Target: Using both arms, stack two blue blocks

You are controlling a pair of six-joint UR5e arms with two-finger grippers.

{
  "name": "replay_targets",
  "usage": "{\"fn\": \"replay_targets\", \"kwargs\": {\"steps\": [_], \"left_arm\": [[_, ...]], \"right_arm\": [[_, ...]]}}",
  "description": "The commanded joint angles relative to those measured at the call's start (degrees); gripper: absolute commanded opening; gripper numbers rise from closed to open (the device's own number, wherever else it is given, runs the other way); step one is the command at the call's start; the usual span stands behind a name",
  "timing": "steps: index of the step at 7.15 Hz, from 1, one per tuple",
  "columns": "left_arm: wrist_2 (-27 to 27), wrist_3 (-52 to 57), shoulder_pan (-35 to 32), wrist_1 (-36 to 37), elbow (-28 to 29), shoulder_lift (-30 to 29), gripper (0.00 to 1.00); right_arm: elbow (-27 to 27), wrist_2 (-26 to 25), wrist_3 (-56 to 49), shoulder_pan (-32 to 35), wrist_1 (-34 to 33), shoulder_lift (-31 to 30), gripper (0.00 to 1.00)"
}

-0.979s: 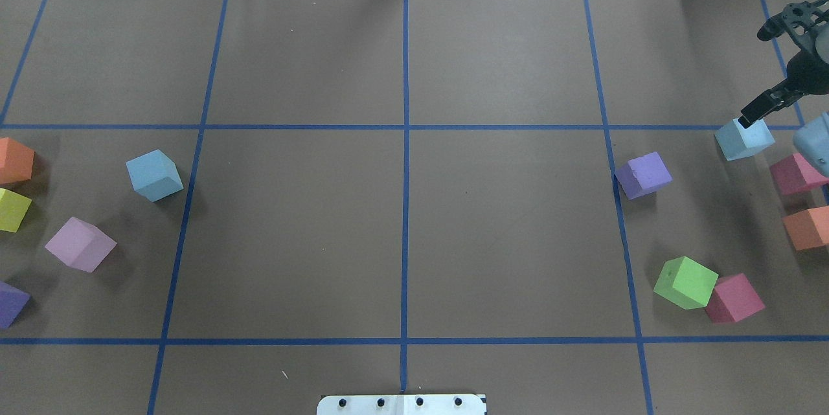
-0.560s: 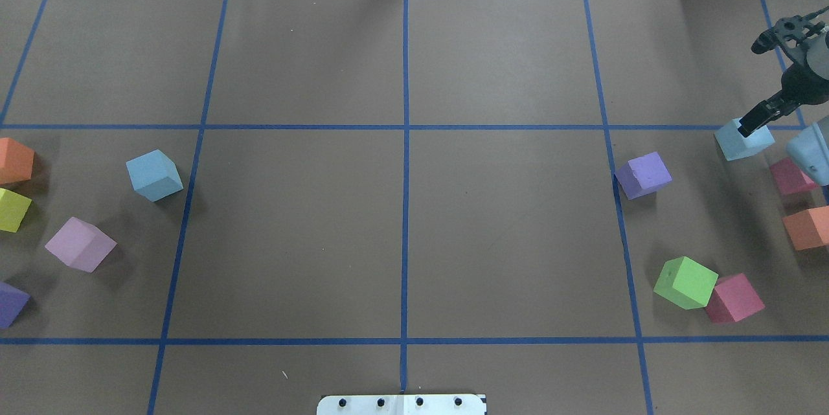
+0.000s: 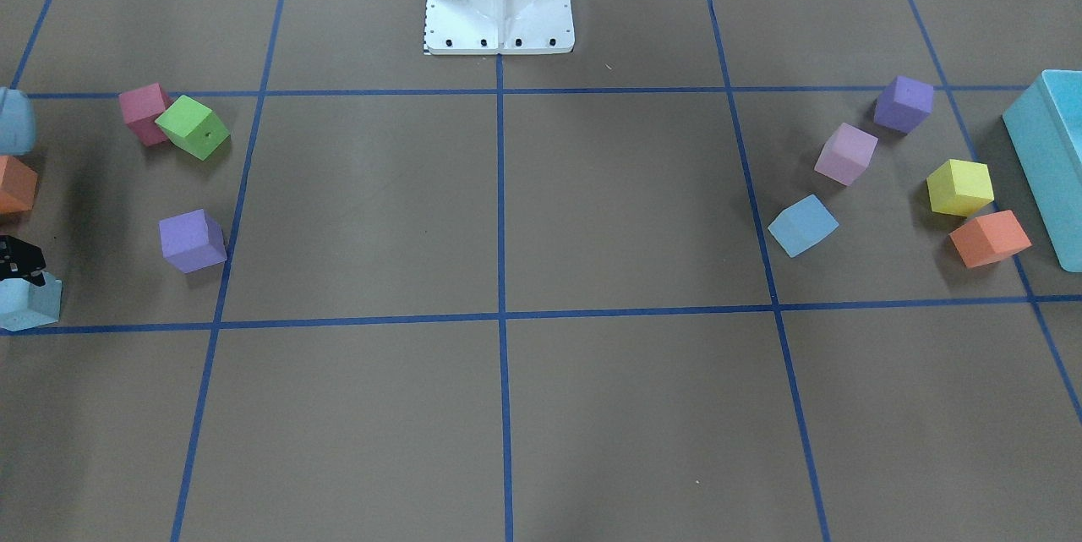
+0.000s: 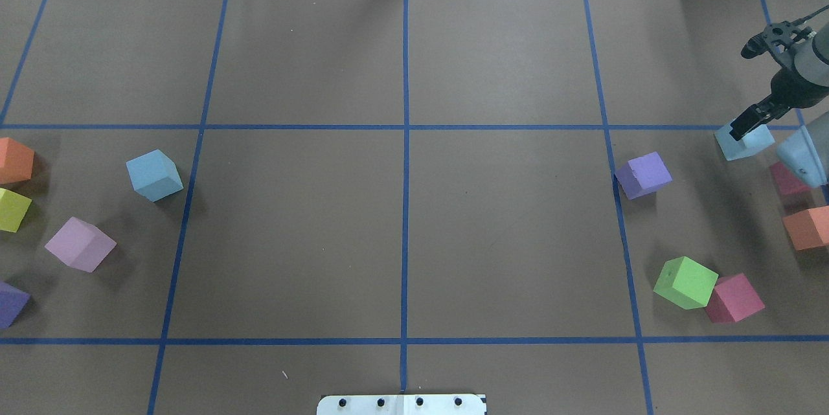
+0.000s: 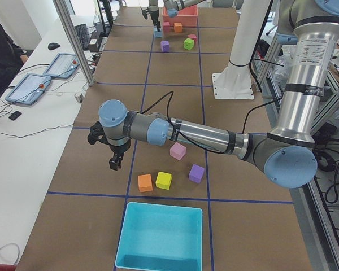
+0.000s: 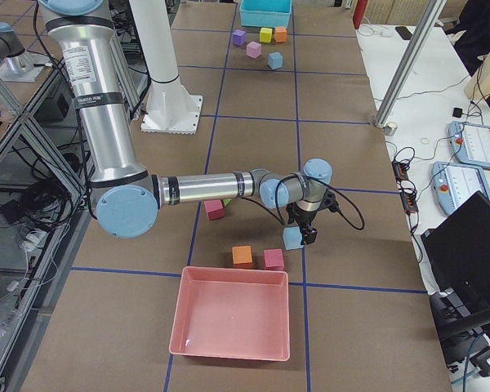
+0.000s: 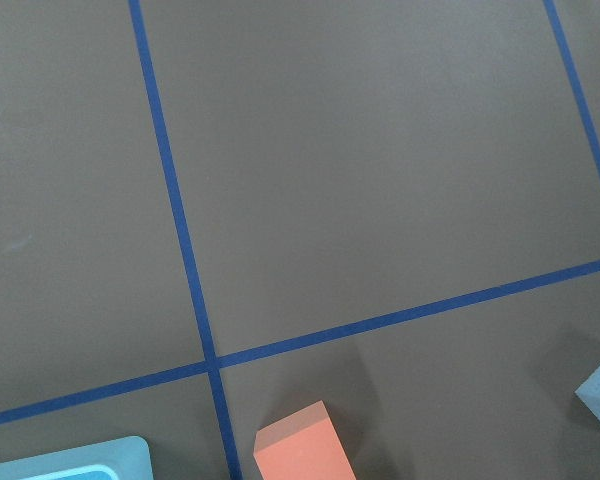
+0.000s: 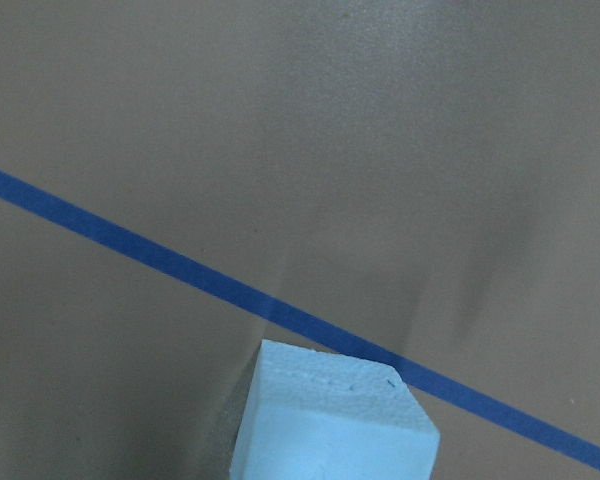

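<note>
Right hand (image 4: pixel 750 94) spread wide over blue block (image 4: pixel 745 143), by tabletop's right edge. Second blue block (image 4: pixel 154 175) near left edge (sits alone). Left hand (image 5: pixel 104 151): cannot tell its spread.

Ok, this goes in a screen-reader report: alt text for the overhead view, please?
The right gripper hangs open over a blue block at the right edge; the second blue block sits on the left. Other coloured cubes lie scattered at both sides of the brown table.

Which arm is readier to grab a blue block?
Right. The right gripper hangs open over one blue block, while the left gripper is off to the side of the other blue block.
</note>
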Motion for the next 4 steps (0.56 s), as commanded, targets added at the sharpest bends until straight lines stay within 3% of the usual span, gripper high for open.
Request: {"fn": "replay_targets", "kwargs": {"steps": [1,4], "left_arm": [[0.00,0.00,0.00,0.02,-0.05,-0.01,0.99],[0.00,0.00,0.09,0.11,-0.06,-0.01,0.99]], "right_arm": [[-0.55,0.01,0.04,-0.24,0.03,0.41,1.00],[-2.57,-0.26,-0.14,-0.67,0.12,0.94,1.00]]}}
